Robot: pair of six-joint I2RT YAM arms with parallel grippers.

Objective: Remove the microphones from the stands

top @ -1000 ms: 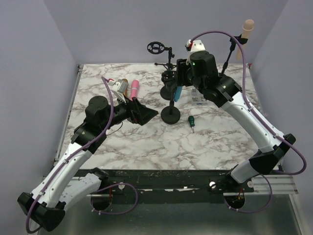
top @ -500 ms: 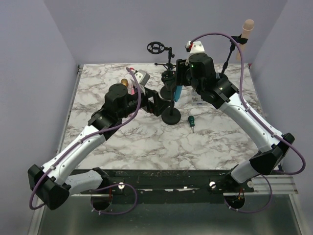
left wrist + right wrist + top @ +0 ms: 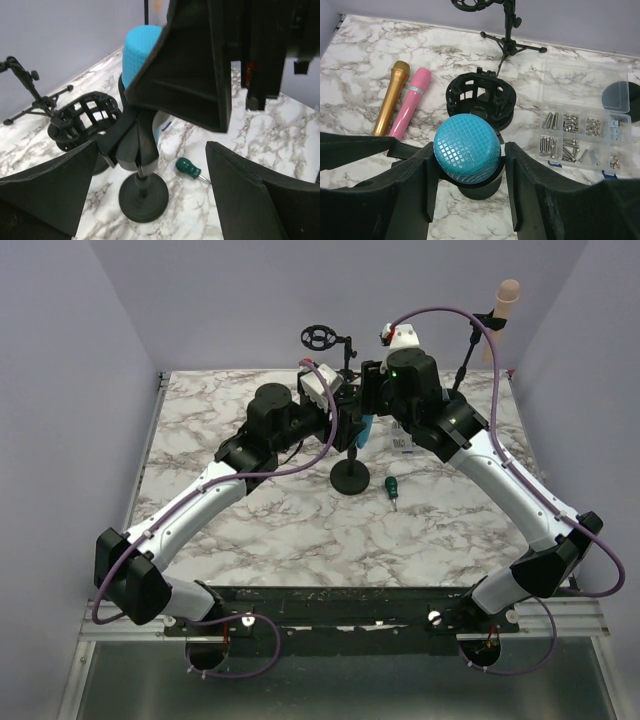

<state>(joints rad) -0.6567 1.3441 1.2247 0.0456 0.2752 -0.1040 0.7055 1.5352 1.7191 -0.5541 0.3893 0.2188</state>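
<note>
Top external view shows the left arm [image 3: 200, 505] stretched from the near left corner across the marble table [image 3: 195, 425] to the middle. Its left gripper [image 3: 342, 422] is up against the left side of the stand [image 3: 351, 476]. From the left wrist camera its two fingers [image 3: 47, 192] are spread wide, one on each side of the stand's post, and neither touches it.

The stand is upright on its round base, about mid-table. The microphone [image 3: 141, 47], with a blue mesh head, sits in the stand's clip [image 3: 131, 142], head uppermost. The right gripper [image 3: 366, 412] meets it from the right. In the right wrist view its fingers [image 3: 415, 190] lie tight against both sides of the microphone just under the head, so it grips the microphone while this sits in the clip.

Left of the stand, in the right wrist view, a gold microphone [image 3: 391, 97] and a pink microphone [image 3: 410, 102] lie side by side on the table. Just behind the stand sits a black shock mount [image 3: 480, 97], and behind that a small tripod [image 3: 509, 30]. Right of the stand's base lies a green-handled screwdriver [image 3: 392, 486], near it but apart. Further right is a clear box of screws [image 3: 580, 135]. At the far right back corner a tall stand [image 3: 470, 345] holds a beige microphone [image 3: 508, 300].
</note>
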